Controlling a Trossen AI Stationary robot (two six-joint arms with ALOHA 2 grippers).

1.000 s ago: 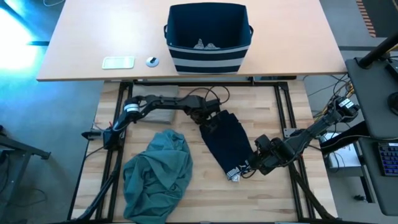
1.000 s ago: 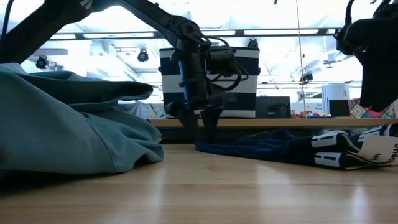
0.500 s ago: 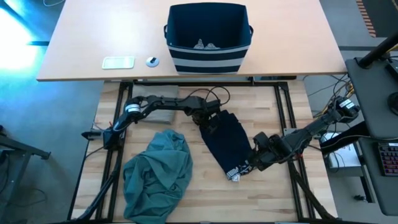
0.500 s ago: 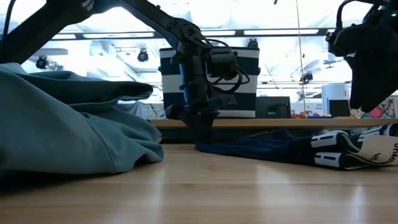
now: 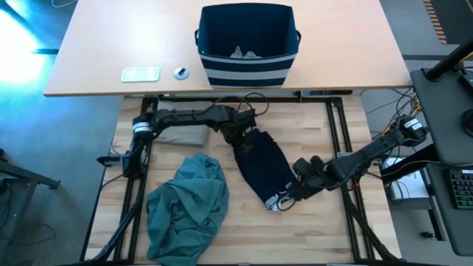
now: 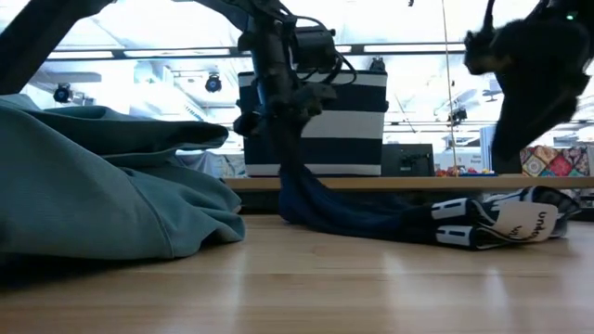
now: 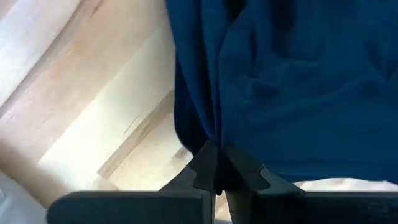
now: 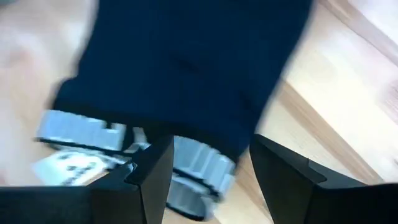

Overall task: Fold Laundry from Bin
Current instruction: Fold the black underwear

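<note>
**A:** Pale wood surface (image 5: 325,222) up front w/ a boxy navy-blue fabric bin with white stripes (image 5: 247,44) on the tan desk behind. Where's the cloth?

**B:** Soft navy garment with white-lettered band (image 5: 260,164) lies mid-surface. Left gripper (image 5: 240,139) fingers pressed together, pinching its far edge and lifting it.

**A:** Right side?

**B:** Right gripper (image 5: 288,193) at the banded hem, fingers spread, nothing held. Crumpled teal-green garment (image 5: 186,207) sits apart.

**A:** Handling?

**B:** Light, limp, drapes, I'd guess. Best taken by the hem corners, not mid-panel.

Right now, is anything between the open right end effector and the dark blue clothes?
Nothing visible. The right end effector is open, right at the striped end of the navy garment, with the cloth and bare wooden table beneath it.
</note>
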